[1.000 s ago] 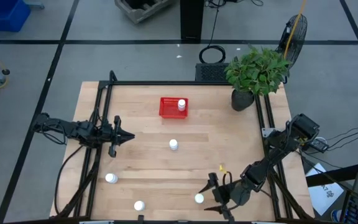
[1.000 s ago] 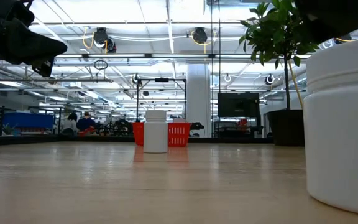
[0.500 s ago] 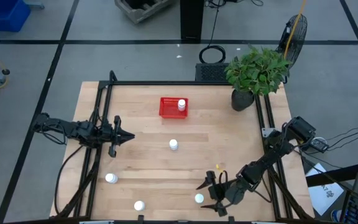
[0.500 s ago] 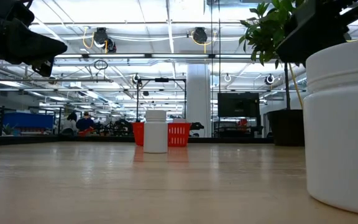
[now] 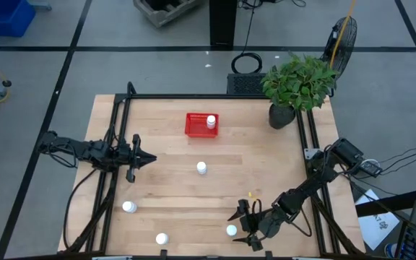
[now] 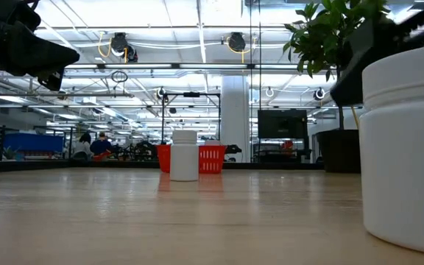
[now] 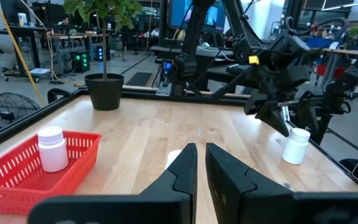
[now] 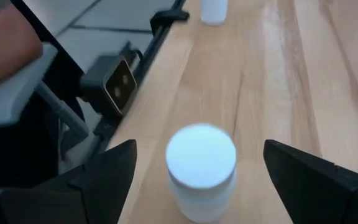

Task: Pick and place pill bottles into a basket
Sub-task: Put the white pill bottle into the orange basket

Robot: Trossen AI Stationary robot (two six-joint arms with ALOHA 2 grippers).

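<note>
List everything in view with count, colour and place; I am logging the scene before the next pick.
pill bottles: five, white; one in the basket, one mid-table, one near the left edge, one at the front edge, one between the right gripper's fingers
basket: one, red, back centre of the table
plant: one, green, in a black pot, back right corner
table: one, light wood
fan: one, black, on the floor behind the table
left gripper: shut, hanging over the table's left side
right gripper: open around the front-right bottle
</note>
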